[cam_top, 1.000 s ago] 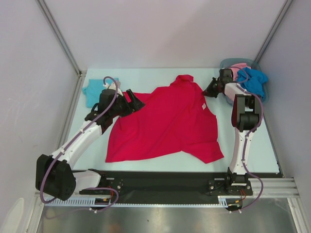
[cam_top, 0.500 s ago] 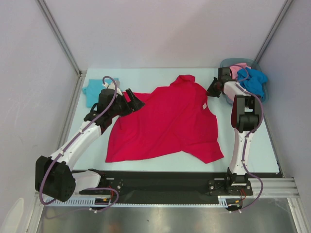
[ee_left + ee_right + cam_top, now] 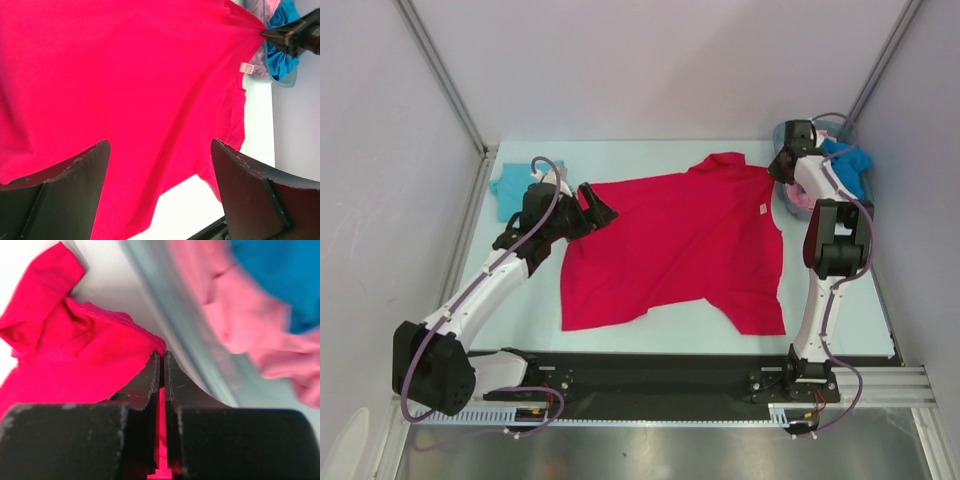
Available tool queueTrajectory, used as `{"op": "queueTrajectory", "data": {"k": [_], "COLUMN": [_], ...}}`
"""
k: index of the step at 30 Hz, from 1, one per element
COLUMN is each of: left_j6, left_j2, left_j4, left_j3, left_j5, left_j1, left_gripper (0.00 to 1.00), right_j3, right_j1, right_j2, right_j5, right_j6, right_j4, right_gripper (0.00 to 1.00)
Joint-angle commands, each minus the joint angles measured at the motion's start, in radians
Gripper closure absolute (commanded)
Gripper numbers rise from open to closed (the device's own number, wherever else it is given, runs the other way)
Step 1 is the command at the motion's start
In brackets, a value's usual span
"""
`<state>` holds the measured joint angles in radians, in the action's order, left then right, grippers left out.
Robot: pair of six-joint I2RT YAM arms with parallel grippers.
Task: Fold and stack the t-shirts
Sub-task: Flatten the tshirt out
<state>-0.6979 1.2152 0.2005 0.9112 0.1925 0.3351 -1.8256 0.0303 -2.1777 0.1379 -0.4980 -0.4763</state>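
1. One pale table (image 3: 670,325) is carrying everything, with both arms reaching across it from the near edge.
2. One red t-shirt (image 3: 680,245) is lying spread across the middle of the table, its far right corner being stretched toward the bin; in the left wrist view (image 3: 125,85) it is filling most of the picture.
3. One grey bin (image 3: 832,121) is sitting at the far right corner of the table, its rim (image 3: 170,305) running just beside the pinched red cloth (image 3: 75,365).
4. One blue t-shirt (image 3: 848,165) is lying crumpled in the bin, spilling over its right side.
5. One pink t-shirt (image 3: 800,198) is lying bunched beside the blue one (image 3: 280,270), showing blurred in the right wrist view (image 3: 250,325).
6. One teal t-shirt (image 3: 505,192) is lying at the far left of the table, partly hidden behind the left arm.
7. One left tool (image 3: 160,165) is hovering released at the red t-shirt's left side (image 3: 605,212), fingers (image 3: 75,180) standing wide apart.
8. One right tool (image 3: 161,365) is clenching a fold of the red t-shirt by the bin (image 3: 780,168).
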Motion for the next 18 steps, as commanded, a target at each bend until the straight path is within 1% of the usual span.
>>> {"op": "queueTrajectory", "data": {"k": [1,7,8,9,11,12,13,15,18], "left_j6": [0.008,0.001,0.003,0.001,0.008,0.012,0.017,0.031,0.043], "left_j2": [-0.031,-0.022,-0.017,-0.017,-0.02,-0.017,-0.016,0.003,0.042], "left_j4": [-0.004,-0.006,-0.006,-0.004,-0.003,0.002,0.005,0.026,0.037], "left_j3": [0.045,0.052,0.052,0.054,0.052,0.052,0.052,0.058,0.063], "left_j5": [0.021,0.028,0.03,0.03,0.024,0.021,0.018,0.002,-0.014], "left_j1": [-0.004,-0.002,-0.001,-0.001,-0.001,-0.001,-0.001,-0.001,-0.001], "left_gripper": [0.12,0.12,0.12,0.12,0.12,0.12,0.12,0.12,0.1], "right_j3": [-0.038,0.034,0.038,0.043,0.051,0.052,0.051,0.051,0.061], "right_j1": [0.042,0.06,0.059,0.057,0.045,0.04,0.033,0.014,-0.003], "right_j2": [0.087,0.102,0.098,0.095,0.088,0.088,0.088,0.094,0.125], "right_j5": [0.141,0.112,0.102,0.082,0.065,0.057,0.054,0.055,0.032], "right_j6": [-0.039,-0.07,-0.077,-0.079,-0.079,-0.077,-0.073,-0.067,-0.063], "right_j4": [-0.027,-0.019,-0.019,-0.018,-0.005,-0.005,0.004,0.005,0.031], "right_gripper": [1.0,1.0,0.96,0.85,0.73,0.61,0.56,0.51,0.5]}}
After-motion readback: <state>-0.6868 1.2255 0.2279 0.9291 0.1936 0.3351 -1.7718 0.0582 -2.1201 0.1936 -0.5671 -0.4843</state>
